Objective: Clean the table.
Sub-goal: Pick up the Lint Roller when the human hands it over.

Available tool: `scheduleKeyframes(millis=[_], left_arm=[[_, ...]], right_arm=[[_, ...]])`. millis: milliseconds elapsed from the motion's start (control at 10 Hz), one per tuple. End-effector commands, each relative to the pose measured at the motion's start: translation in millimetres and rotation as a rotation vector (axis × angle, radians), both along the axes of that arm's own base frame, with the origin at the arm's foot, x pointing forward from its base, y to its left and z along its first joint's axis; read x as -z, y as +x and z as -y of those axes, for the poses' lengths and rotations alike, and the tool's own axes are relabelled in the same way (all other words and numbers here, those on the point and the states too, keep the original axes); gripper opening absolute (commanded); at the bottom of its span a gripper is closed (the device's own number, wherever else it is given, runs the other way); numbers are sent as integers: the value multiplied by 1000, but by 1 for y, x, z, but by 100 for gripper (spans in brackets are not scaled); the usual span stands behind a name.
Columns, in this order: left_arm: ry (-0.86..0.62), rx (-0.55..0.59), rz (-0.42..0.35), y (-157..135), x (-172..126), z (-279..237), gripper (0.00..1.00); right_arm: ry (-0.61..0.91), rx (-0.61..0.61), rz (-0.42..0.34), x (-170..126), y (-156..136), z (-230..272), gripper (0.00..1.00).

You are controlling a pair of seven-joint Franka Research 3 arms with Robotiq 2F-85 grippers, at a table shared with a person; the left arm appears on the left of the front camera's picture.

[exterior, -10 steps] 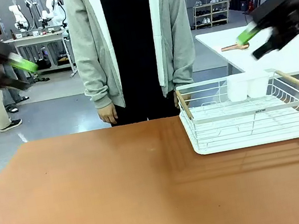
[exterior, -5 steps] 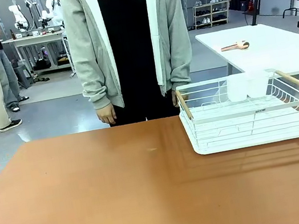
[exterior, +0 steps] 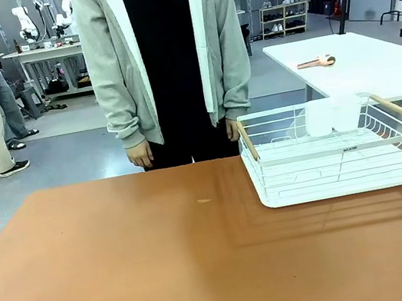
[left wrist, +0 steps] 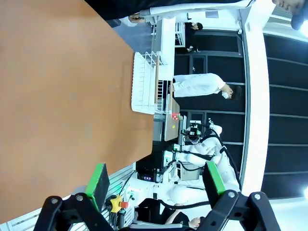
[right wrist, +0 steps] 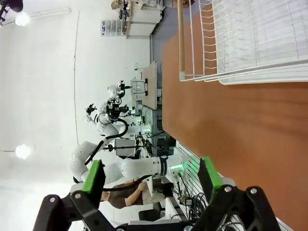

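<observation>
The reddish-brown table [exterior: 129, 272] spreads across the front view, bare but for a tiny pale speck [exterior: 204, 200] near its middle. A white wire rack [exterior: 340, 165] stands on its right part, with two white cups [exterior: 333, 115] at the rack's far side. In the left wrist view my left gripper [left wrist: 156, 183] is open with nothing between its green pads, held off the table [left wrist: 48, 72], with the rack [left wrist: 143, 82] far ahead. My right gripper [right wrist: 151, 177] is open too, beside the table [right wrist: 250, 134] and near the rack [right wrist: 250, 38].
A person in a grey cardigan stands at the table's far edge, both hands [exterior: 140, 155] hanging by the sides. A white table [exterior: 357, 64] at the back right carries a small wooden utensil [exterior: 316, 62]. Other people stand far off at the left.
A second ago both arms showed in the front view's upper corners; they have since drawn out of it. The person has shifted slightly to the left.
</observation>
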State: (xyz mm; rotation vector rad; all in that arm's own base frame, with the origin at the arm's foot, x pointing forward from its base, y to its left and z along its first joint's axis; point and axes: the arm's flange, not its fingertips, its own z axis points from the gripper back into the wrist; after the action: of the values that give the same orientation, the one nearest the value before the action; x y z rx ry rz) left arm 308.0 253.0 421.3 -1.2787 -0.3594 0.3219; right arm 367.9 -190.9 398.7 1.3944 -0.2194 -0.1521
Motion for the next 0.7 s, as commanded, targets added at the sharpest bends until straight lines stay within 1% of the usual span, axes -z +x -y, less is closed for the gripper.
scheduleKeyframes(millis=[0, 600], left_arm=[[5, -1, 24, -16, -7, -9, 100], [5, -1, 24, -16, -7, -9, 100]], right_arm=[[4, -4, 14, -8, -7, 1, 100], [4, -4, 14, -8, -7, 1, 100]])
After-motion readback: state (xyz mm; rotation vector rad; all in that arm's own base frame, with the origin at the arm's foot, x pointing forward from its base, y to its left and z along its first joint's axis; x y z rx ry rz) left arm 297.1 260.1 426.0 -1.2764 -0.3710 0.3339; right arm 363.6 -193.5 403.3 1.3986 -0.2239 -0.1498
